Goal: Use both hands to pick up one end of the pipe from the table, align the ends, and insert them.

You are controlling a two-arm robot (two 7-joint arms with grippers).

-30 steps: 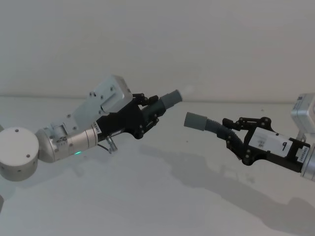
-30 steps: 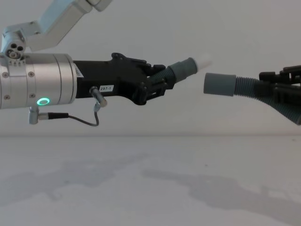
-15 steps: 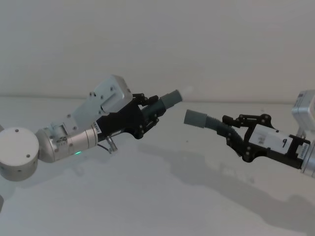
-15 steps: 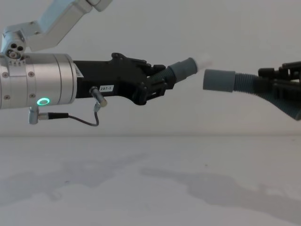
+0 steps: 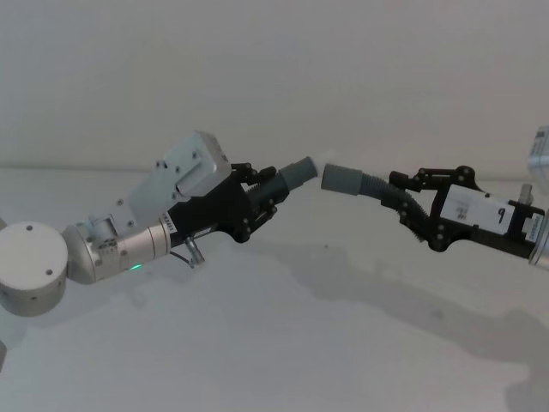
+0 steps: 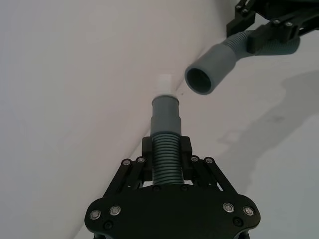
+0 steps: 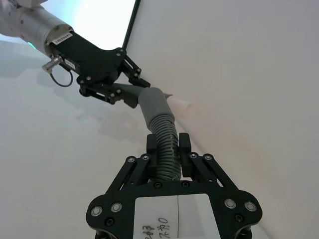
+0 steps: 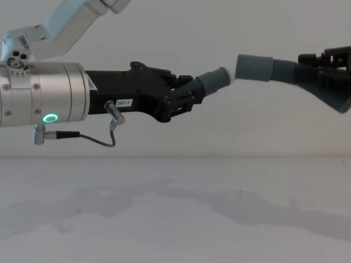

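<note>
Both pipe pieces are held above the table (image 5: 274,343). My left gripper (image 5: 262,196) is shut on the ribbed part of one hose piece, whose narrow cuff (image 5: 297,173) and pale tip (image 6: 165,80) point toward the right arm. My right gripper (image 5: 410,204) is shut on the other hose piece, its wider cuff (image 5: 341,178) facing the first. In the left wrist view the wide cuff's (image 6: 209,69) opening sits beside and just past the pale tip, close but offset, with no contact. In the chest view the narrow cuff (image 8: 214,80) sits slightly lower than the wide cuff (image 8: 254,67).
A plain pale wall (image 5: 274,77) stands behind the white table. Faint shadows of the arms lie on the surface (image 8: 164,208). The left arm's silver wrist with its green ring (image 8: 50,118) is large at the chest view's left.
My right gripper has risen and moved left with its hose piece, bringing the wide cuff close to the pale tip. The left arm has stayed still.
</note>
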